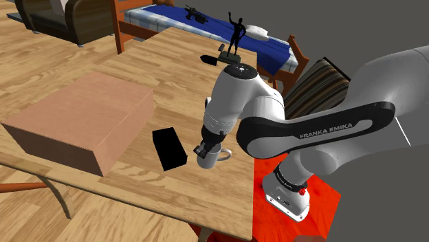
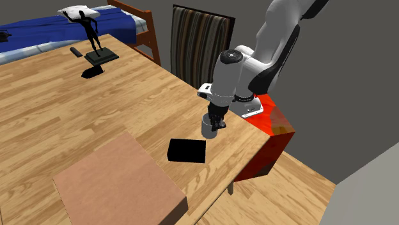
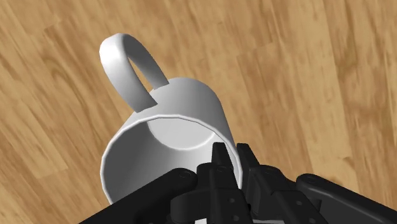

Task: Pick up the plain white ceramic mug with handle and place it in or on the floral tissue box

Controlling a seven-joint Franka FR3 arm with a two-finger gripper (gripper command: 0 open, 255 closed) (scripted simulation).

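Pinching the wall of the white mug [image 3: 184, 108] at the rim, the gripper [image 3: 232, 153] is seen with fingers drawn narrow, one inside, one outside. The mug is found upright directly beneath it, near the edge of the wooden table [image 1: 172, 75]. In the shoulder view, a black box [image 1: 169, 148] is seen at the mug's nine o'clock, just beside.

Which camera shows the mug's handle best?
The wrist view: the mug is close, its handle a full loop. The shoulder view shows the handle small, beside the gripper; the second exterior view shows the mug's body.
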